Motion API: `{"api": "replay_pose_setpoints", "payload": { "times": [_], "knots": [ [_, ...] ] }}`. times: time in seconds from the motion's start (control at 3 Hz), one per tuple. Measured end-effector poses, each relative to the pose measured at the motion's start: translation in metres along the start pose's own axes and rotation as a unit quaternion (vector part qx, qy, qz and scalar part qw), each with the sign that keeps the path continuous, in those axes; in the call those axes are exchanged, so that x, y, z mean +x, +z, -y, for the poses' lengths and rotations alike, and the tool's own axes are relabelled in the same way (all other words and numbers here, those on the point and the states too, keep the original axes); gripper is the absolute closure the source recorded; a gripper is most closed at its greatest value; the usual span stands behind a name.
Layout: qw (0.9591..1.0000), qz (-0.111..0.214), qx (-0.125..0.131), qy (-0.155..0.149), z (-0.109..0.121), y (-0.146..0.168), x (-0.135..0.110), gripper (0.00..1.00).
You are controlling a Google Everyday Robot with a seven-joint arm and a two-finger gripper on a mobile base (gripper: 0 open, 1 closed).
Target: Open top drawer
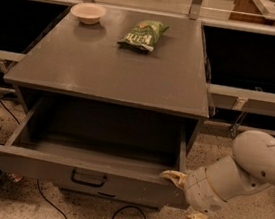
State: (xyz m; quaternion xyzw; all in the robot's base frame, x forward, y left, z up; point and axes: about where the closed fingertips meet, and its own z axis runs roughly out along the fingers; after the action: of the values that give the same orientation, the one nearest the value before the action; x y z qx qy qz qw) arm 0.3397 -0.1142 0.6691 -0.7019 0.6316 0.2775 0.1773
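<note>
Grey top drawer (39, 168) out toward camera, long axis sideways, claw (179, 206) spread at corner

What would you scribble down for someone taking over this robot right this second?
Gripper: at the right front corner of the top drawer, low beside the cabinet.
Top drawer: pulled well out, its deep box showing; black handle free at centre.
On the cabinet top: a white bowl and a green chip bag, far from the arm.
Done: the drawer looks open.
Left: probably just ease the arm clear without nudging the drawer.
</note>
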Motion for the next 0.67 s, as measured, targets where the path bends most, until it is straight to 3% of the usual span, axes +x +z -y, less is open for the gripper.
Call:
{"api": "replay_pose_setpoints", "payload": {
  "times": [0.33, 0.67],
  "knots": [
    [0.9997, 0.002, -0.009, -0.025, -0.0134, -0.0028, 0.0053, 0.00],
    [0.9996, 0.002, -0.010, -0.027, -0.0143, -0.0027, 0.0044, 0.00]
  ]
}}
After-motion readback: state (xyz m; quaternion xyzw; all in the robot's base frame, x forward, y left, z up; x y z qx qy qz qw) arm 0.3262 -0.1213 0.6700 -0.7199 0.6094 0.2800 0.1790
